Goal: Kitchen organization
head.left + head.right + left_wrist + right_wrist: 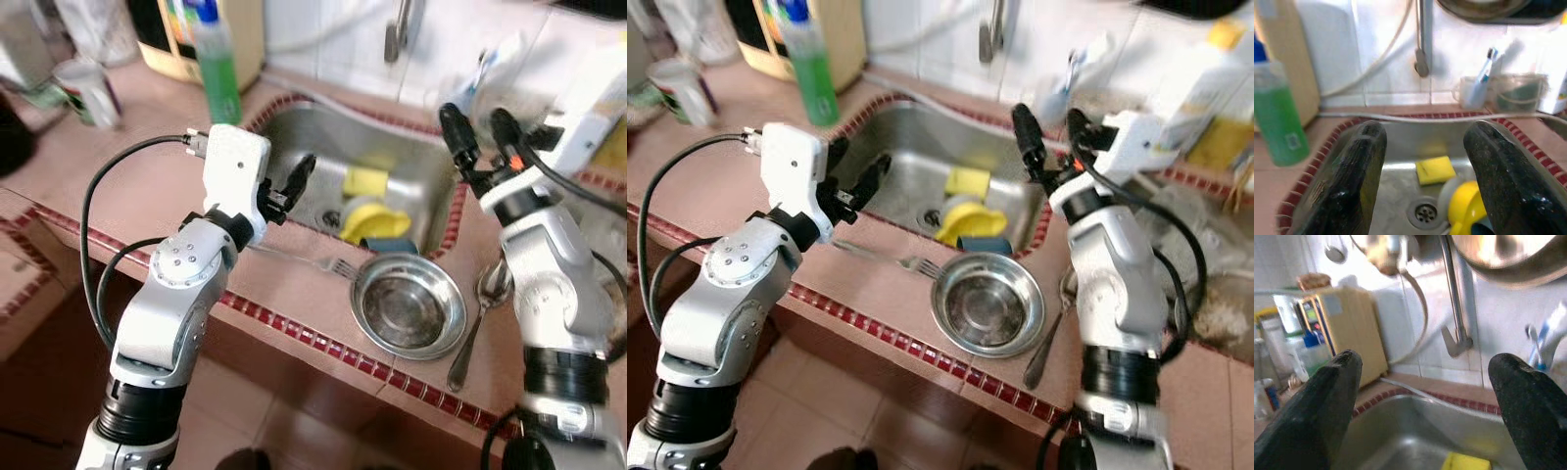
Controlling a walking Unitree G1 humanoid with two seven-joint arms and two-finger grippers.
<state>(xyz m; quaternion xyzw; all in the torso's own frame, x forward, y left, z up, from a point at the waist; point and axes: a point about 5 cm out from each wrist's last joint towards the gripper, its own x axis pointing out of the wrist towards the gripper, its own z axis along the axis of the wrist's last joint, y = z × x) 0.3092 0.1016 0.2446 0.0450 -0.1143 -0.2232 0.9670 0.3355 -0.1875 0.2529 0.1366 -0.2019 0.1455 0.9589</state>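
Fork (315, 260) lies on the counter just left of the bowl (409, 304), long axis pointing toward the left gripper (290, 191), the nearer one. Both grippers are spread and empty; the right gripper (480, 132) hovers over the sink (323, 137) rim.

A home kitchen: a steel sink (392, 157) just beyond the left claw (284, 191), faucet (1421, 39) above, tiled table (294, 294), green soap bottle (219, 73).

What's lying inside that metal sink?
In the sink: a yellow sponge, a yellow cup-like item on its side over something blue, and the drain. What lies under the yellow item is hidden.
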